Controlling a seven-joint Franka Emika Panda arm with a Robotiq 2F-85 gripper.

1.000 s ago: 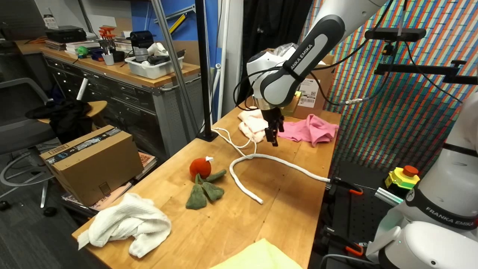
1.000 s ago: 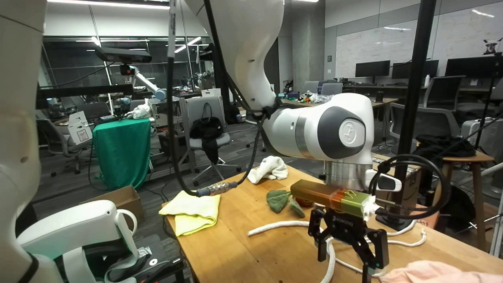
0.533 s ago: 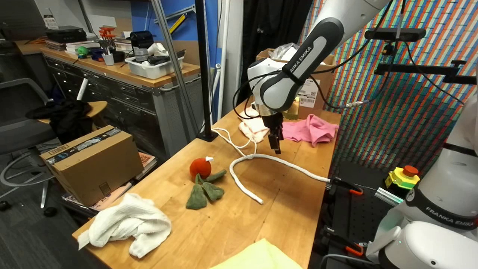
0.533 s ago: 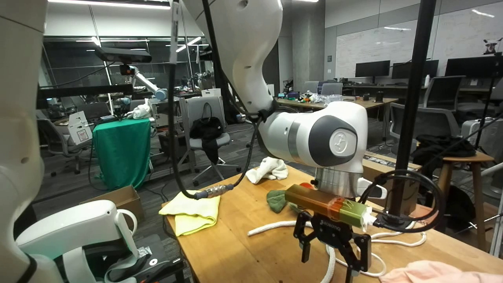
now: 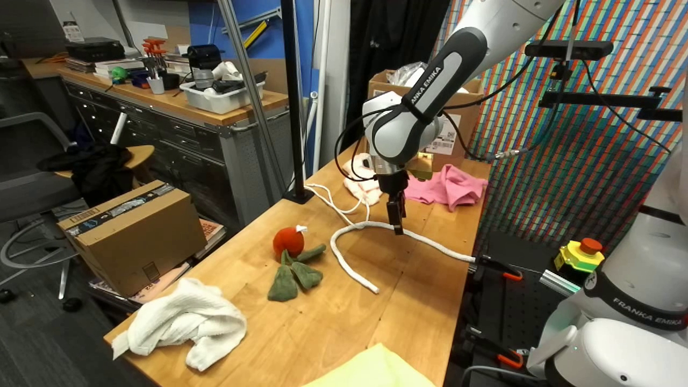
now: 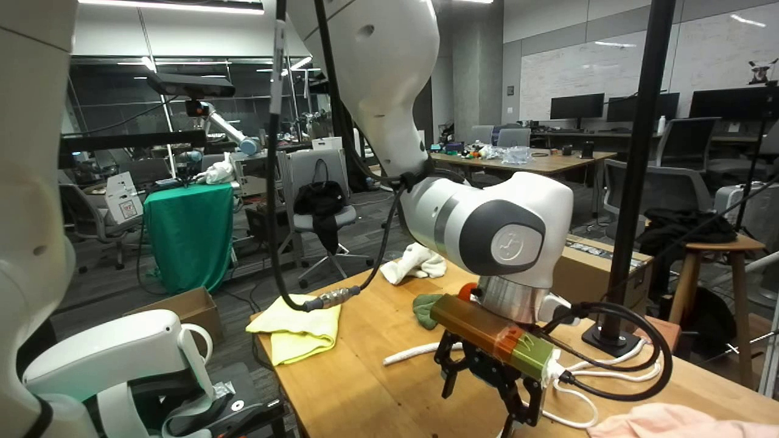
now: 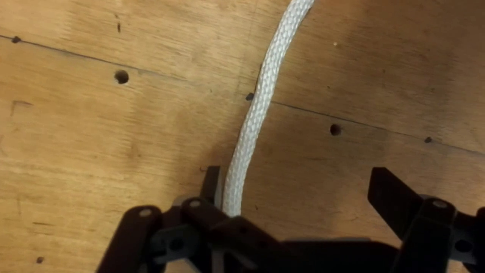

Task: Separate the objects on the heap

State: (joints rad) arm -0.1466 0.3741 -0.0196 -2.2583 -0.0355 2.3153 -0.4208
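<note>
The bent arm holds its end effector pointing downward, spread wide

My thick, rounded white arm wears a dark grey panel with a pale disc-shaped emblem, a silver metal collar, and a black band lettered FRANKA EMIKA in white. Slim black cables loop along me, one with a ribbed silver connector. My black, jointed, two-fingered gripper has pale round pins; an oblong amber-and-green housing sits above it.
</note>
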